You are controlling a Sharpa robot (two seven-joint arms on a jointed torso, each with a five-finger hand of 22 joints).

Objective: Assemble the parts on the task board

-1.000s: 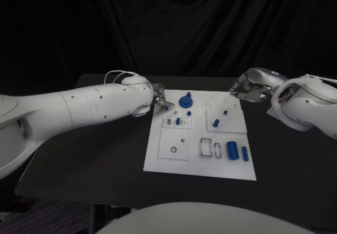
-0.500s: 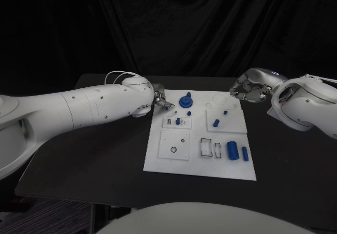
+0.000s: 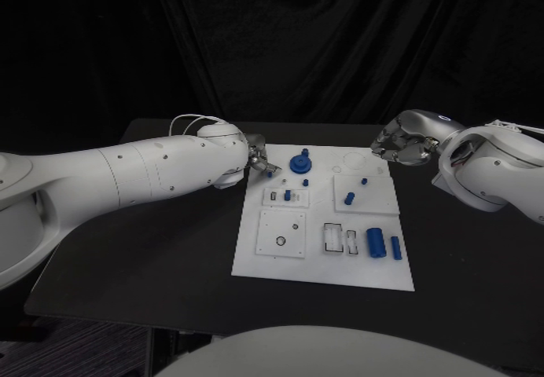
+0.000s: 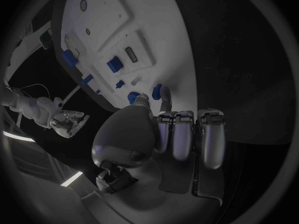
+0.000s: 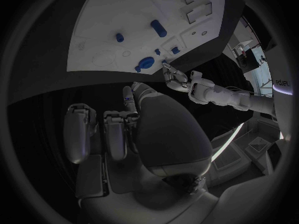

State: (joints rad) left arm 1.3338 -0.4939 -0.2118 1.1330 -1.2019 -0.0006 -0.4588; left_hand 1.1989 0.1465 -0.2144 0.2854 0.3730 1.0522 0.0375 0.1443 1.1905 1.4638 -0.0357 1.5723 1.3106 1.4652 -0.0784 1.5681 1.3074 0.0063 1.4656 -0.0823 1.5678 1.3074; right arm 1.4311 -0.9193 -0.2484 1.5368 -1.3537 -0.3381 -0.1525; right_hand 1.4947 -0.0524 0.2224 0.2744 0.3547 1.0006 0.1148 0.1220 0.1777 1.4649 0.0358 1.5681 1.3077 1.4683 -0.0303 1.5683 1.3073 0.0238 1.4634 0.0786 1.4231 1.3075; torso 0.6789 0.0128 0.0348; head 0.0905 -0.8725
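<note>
Curling in over the far left corner of the task board (image 3: 323,275), the left hand (image 3: 259,161) kept most of its fingers pressed side by side. Its fingertips (image 4: 165,104) met at a small blue part (image 4: 156,91) on the corner. Whether they pinched it or only touched it, I could not tell, nor which way its long axis ran.

Just beside those fingers, toward the robot's right, stood the blue knob (image 3: 299,163), upright on the board. The left hand was much the nearer to it. The right hand (image 3: 402,145) hung off the far right corner, well apart from the knob, its fingers curled into a fist with nothing seen in them.

Counting outward in the head view:
- one knob;
- one small part at the fingertips;
- three small blue pieces on the two far raised white blocks (image 3: 365,194);
- two blue cylinders (image 3: 375,238) lying side by side near the board's right edge, long axes running near to far.

There were three raised blocks in all. My judgement: the coming move depended on the left hand.
</note>
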